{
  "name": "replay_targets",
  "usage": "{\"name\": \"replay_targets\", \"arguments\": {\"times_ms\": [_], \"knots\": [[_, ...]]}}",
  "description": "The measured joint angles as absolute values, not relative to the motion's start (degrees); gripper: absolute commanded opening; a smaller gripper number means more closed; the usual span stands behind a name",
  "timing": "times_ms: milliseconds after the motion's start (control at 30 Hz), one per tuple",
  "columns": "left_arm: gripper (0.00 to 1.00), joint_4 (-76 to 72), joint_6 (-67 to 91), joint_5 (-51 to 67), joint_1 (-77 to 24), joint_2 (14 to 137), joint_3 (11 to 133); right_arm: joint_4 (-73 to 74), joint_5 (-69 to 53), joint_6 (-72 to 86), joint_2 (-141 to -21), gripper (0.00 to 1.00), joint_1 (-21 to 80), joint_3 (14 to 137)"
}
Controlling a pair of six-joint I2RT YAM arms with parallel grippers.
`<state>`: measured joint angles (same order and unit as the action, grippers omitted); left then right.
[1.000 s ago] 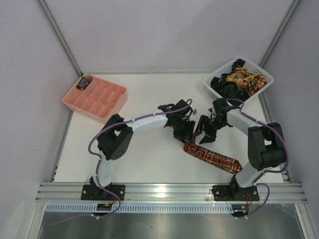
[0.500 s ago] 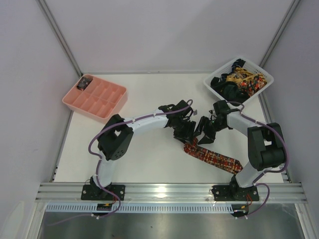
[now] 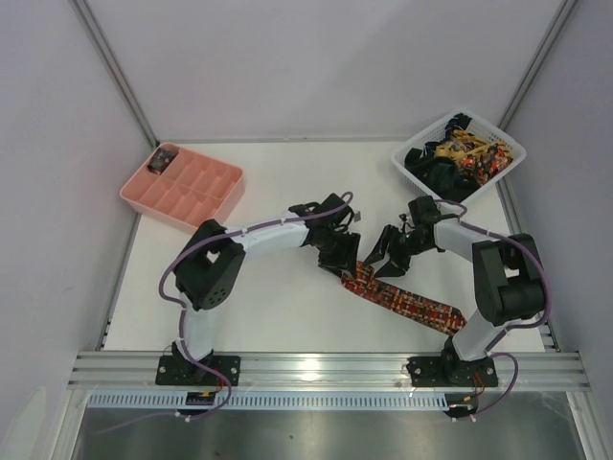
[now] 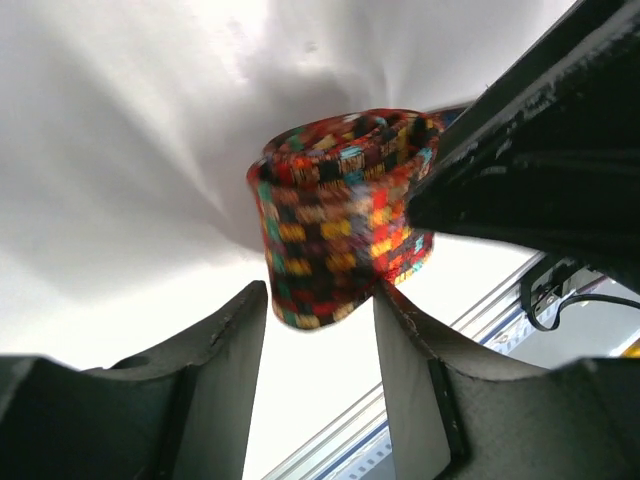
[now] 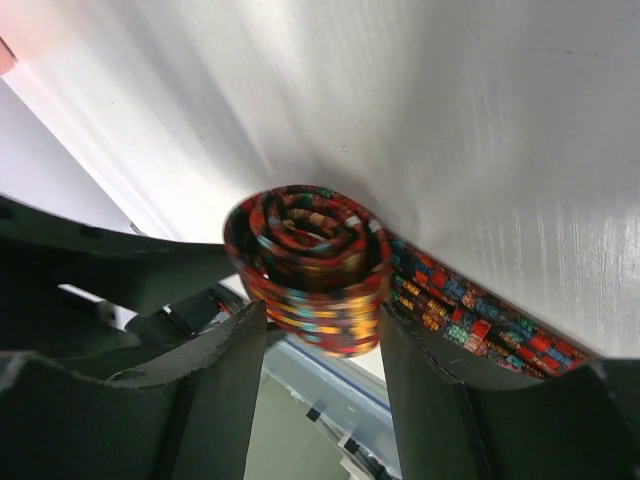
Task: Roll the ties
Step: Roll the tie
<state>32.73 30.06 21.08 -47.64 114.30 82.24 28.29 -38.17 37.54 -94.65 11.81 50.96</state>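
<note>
Tie lies on the table in front of the right arm, its end nearer the left arm wound into a tight coil. We see the left gripper and right gripper clasping that coil from opposite sides, jaws part-way apart to fit its thickness. One likely steadies while the other winds. The flat tail trails away unrolled; we judge roughly half remains.

Your left arm and right arm are white tubes joined by bulky black motor housings, each seated on a black base plate at the table's 6 o'clock edge. A purple cable loops along each arm. Your left gripper and right gripper carry matte black, wedge-shaped fingers.
</note>
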Motion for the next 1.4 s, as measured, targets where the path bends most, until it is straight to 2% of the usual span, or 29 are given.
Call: {"name": "replay_targets", "arguments": {"times_ms": [367,467,567,600,667,700,767,833,867,1000,1100,1400], "knots": [[0.52,32.6,30.0,19.0,-44.7,107.2,80.2,28.0,-38.9,37.5,-97.2,0.57,13.8,53.1],[0.49,32.8,30.0,18.5,-44.5,106.9,79.9,29.1,-38.9,37.2,-97.2,0.57,13.7,55.3],[0.4,33.4,30.0,18.1,-44.5,106.0,78.8,30.5,-38.8,36.5,-97.2,0.59,13.6,58.2],[0.34,33.6,30.1,18.1,-44.5,105.4,78.1,31.1,-38.5,36.3,-97.2,0.59,13.5,59.3],[0.27,33.7,30.2,18.2,-44.5,104.0,76.6,32.2,-37.8,35.5,-97.2,0.59,13.3,61.4],[0.21,33.7,30.5,18.2,-44.5,103.3,75.9,32.6,-37.4,35.2,-97.2,0.56,13.2,62.2],[0.16,33.5,31.1,18.3,-44.6,102.1,74.2,33.3,-36.2,34.4,-97.6,0.53,13.1,64.2],[0.11,33.4,31.6,18.4,-45.0,101.2,72.5,33.7,-34.9,33.6,-99.1,0.45,12.9,66.5],[0.1,33.3,31.9,18.4,-45.3,101.1,72.0,33.8,-34.2,33.1,-100.3,0.34,12.9,67.8],[0.07,33.1,33.6,18.6,-47.7,101.3,71.0,33.5,-31.4,31.1,-106.2,0.17,12.9,71.2],[0.12,31.9,35.2,18.6,-50.0,102.1,71.0,33.7,-29.4,30.3,-109.3,0.15,13.0,71.4],[0.13,31.1,41.8,11.9,-54.5,107.6,71.0,33.3,-25.0,28.7,-111.5,0.13,15.1,71.4]]}}
